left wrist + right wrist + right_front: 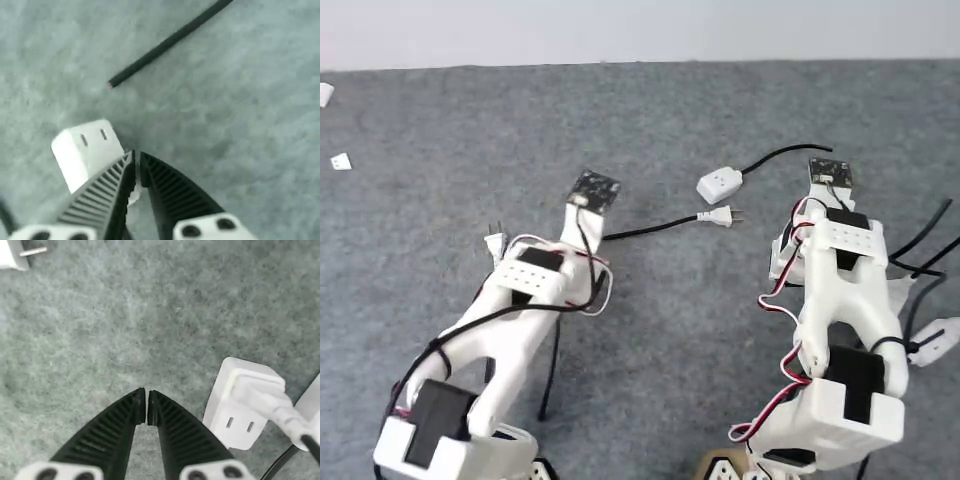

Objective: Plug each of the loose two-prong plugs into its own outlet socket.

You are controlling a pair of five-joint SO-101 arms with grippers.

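Outlet socket (81, 152) sits just beside the left end effector (136, 156).

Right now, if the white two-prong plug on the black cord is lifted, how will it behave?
The white two-prong plug looks small, so probably light and easy to lift. Its black cord lies in a loose curve, so it is likely floppy and will trail. Pushed, the plug may snag on the fuzzy grey mat.
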